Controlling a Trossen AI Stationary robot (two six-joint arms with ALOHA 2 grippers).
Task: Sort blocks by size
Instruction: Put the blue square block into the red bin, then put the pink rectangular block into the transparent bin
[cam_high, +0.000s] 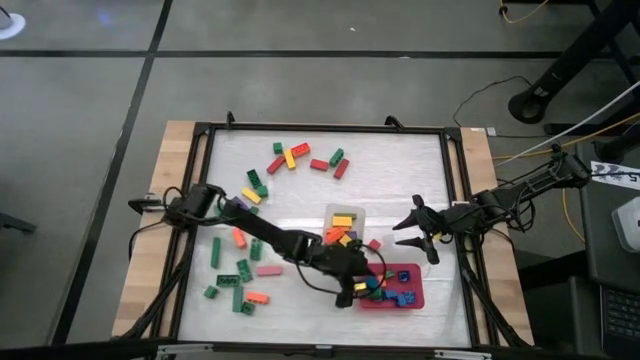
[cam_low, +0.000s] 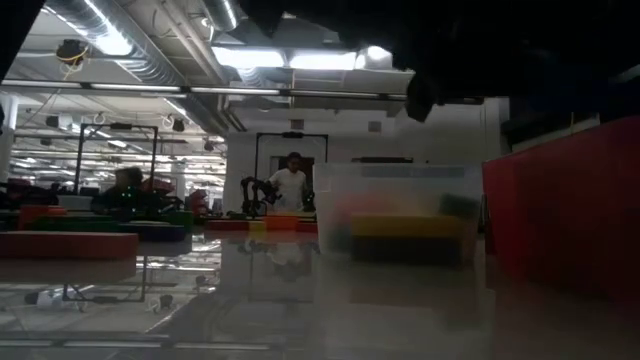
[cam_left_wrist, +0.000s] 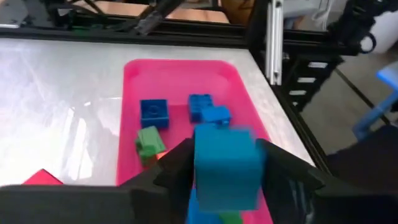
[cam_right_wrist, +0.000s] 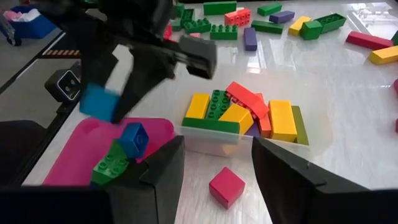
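Note:
My left gripper (cam_high: 352, 293) reaches across to the pink tray (cam_high: 412, 298) and hovers over its near end, open. A blue square block (cam_left_wrist: 227, 165) stands between its fingertips (cam_left_wrist: 177, 167) with a thin gap on each side, above the tray; it also shows at the fingertips as the blue block (cam_right_wrist: 99, 102). Several small blocks (cam_left_wrist: 153, 114) lie in the tray. The clear tub (cam_high: 345, 212) holds long blocks (cam_right_wrist: 283, 119). Loose blocks (cam_high: 290, 157) lie on the table's left and far parts. My right gripper (cam_high: 418, 238) waits open beside the tub.
A small pink block (cam_right_wrist: 226, 185) lies on the table between tub and tray. A black frame (cam_high: 455, 190) rims the white table. In the low view a person (cam_low: 292, 185) stands far back in the room. Bare table lies near the far right corner.

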